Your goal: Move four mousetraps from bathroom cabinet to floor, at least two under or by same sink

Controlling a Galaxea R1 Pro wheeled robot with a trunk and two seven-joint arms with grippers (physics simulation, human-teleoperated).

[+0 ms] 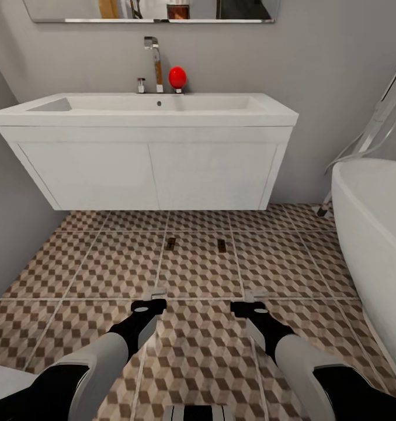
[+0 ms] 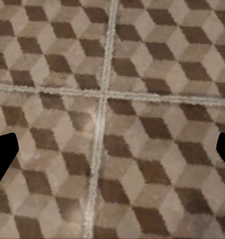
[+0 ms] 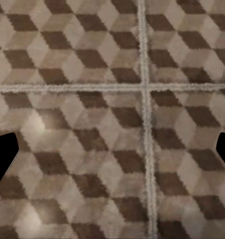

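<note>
Both grippers, left gripper and right gripper, hang spread wide and empty above the bathroom floor. Farther off, two mousetraps lie on the tiles just before the sink, well apart from the grippers

The bathroom floor carries a cube pattern of brown, beige and white, crossed by pale grout lines. Two mousetraps are small brown boards with dark parts. The sink and its vanity are white (as is the bathtub). The tap is copper and chrome beside a red ball. The walls are grey.
</note>
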